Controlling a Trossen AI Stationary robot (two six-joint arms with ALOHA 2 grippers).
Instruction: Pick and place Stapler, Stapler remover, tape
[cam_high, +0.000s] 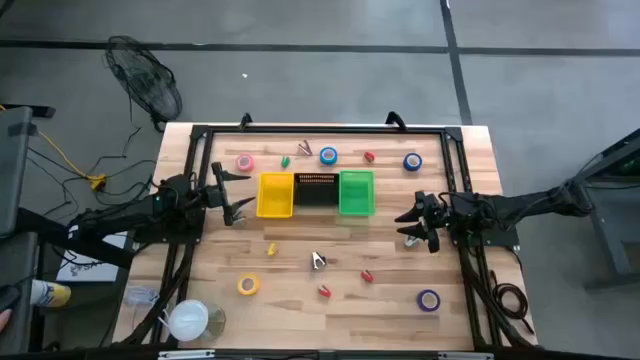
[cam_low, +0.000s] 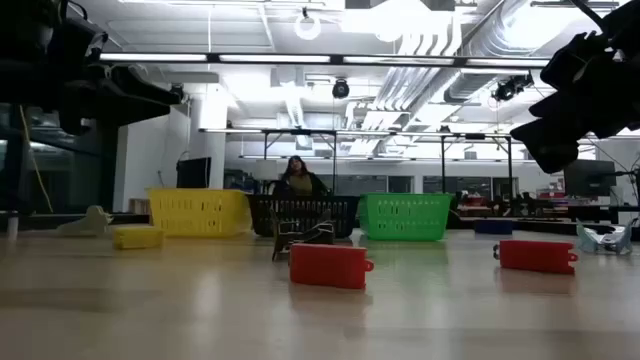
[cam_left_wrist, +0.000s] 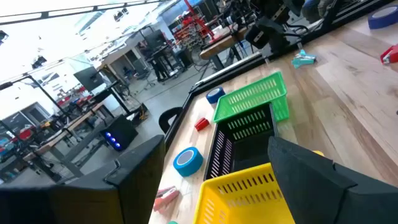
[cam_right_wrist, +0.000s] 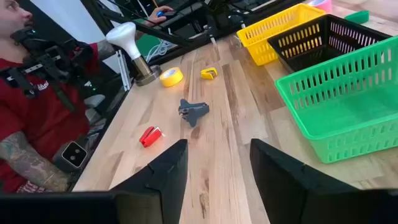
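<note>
Task items lie scattered, none binned yet. Small coloured tape rolls: pink and blue behind the bins, a second blue roll at the far right, yellow and purple toward the front edge. Small red staplers: at the back, and in front. A dark metal claw-shaped staple remover sits mid-desk, another at the back.

Three slotted plastic bins stand in a row, touching: yellow, black, green.

My left fingers hang spread and empty just beside the yellow bin; my right fingers hang spread and empty, near the green bin.

Risks, as I judge them: the bins are light, so a low approach could shove the row. The remover is bulky and claw-shaped; fingers may skid off it. Rolls may roll away if nudged.

Around: a white-shaded lamp at the front left corner of the wooden desk, and a person in a red shirt at the desk's edge in the right wrist view.
</note>
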